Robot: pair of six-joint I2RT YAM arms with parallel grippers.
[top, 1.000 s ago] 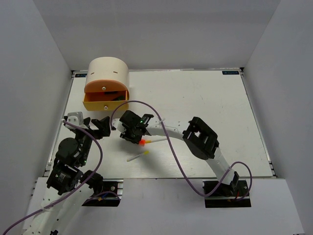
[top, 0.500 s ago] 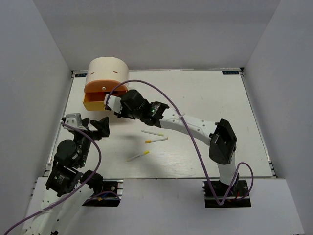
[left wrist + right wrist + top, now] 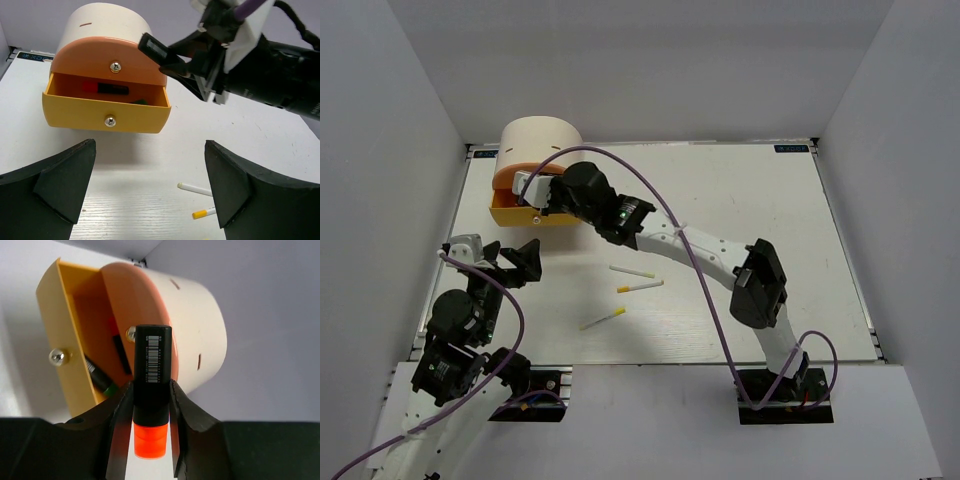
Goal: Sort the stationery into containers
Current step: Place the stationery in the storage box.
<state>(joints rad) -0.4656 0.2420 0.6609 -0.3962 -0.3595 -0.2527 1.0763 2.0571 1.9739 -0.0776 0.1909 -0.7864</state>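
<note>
The cream drum-shaped organiser (image 3: 542, 142) stands at the far left with its lower yellow drawer (image 3: 100, 112) pulled out. A pink-capped highlighter (image 3: 105, 88) and a green-capped one (image 3: 140, 101) lie inside. My right gripper (image 3: 535, 190) hovers just above the open drawer, shut on the black orange-capped highlighter (image 3: 151, 390), whose cap points back between the fingers. Three thin sticks (image 3: 632, 271) (image 3: 640, 286) (image 3: 602, 318) lie on the table. My left gripper (image 3: 150, 150) is open and holds nothing, high over the table in front of the drawer.
The white table (image 3: 740, 220) is boxed in by grey walls. The right arm (image 3: 700, 250) stretches diagonally across the middle, its purple cable looping above it. The upper orange drawer (image 3: 107, 57) of the organiser is closed.
The right arm has carried the orange-capped highlighter from the table's middle up and left to the open drawer. The left gripper has barely moved.
</note>
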